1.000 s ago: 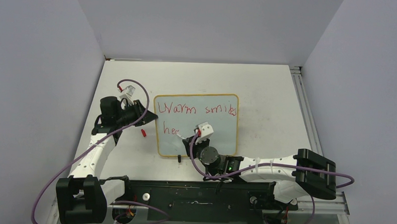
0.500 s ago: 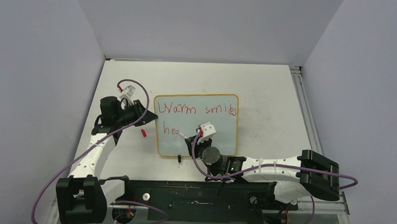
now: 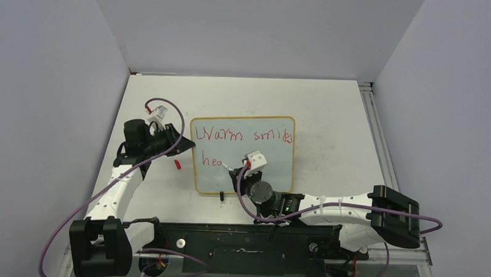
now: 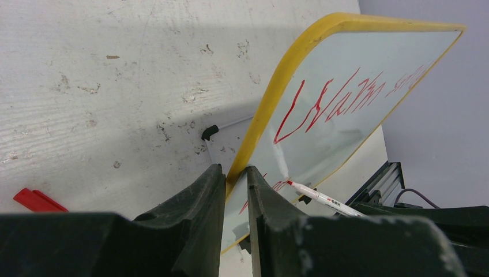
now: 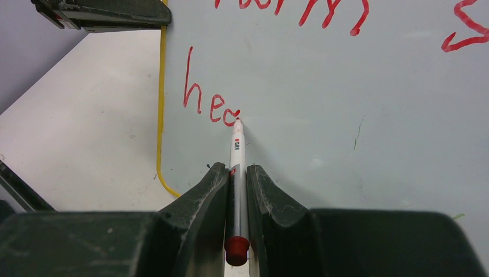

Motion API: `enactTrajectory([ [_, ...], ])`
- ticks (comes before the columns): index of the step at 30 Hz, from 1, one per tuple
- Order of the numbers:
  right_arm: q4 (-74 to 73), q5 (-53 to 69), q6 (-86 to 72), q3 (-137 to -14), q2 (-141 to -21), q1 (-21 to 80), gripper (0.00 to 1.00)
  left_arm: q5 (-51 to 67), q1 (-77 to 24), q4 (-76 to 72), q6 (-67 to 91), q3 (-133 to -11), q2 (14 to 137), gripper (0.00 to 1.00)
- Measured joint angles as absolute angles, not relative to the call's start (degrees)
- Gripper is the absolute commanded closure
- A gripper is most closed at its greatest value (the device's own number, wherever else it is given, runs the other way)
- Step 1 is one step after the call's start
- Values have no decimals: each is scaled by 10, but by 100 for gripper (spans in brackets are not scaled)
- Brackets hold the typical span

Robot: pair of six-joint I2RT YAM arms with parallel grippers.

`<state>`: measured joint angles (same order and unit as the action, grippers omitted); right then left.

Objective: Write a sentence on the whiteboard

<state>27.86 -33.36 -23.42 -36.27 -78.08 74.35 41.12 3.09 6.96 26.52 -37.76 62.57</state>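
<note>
Contact! The red tip of the slim white marker point(image 5: 237, 147) sits on the pale glossy whiteboard with the thin yellow-orange frame point(image 3: 273, 164), right at the end of the lower line. The right hand point(image 5: 235, 172) is clamped tight on the marker's barrel, and the pen's red end pokes out behind the fingers. The whiteboard sits in the middle of the top view on the scuffed white tabletop point(image 3: 336, 129). The red handwritten sentence point(image 3: 243, 136) reads "Warm smiles" along the top, with "he" and a part-formed letter beneath at lower left. At the board's left edge, the left hand point(image 4: 235, 176) pinches the yellow frame between both fingers. A small red cap point(image 3: 177, 164) lies on the tabletop just left of the board.
</note>
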Motion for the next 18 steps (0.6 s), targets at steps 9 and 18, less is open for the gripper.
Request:
enactTrajectory([
  [9, 279, -334, -235, -363, -781, 743, 95, 411, 31, 70, 265, -378, 626, 81],
  [18, 279, -334, -253, -359, -781, 743, 95, 411, 31, 70, 265, -378, 626, 81],
])
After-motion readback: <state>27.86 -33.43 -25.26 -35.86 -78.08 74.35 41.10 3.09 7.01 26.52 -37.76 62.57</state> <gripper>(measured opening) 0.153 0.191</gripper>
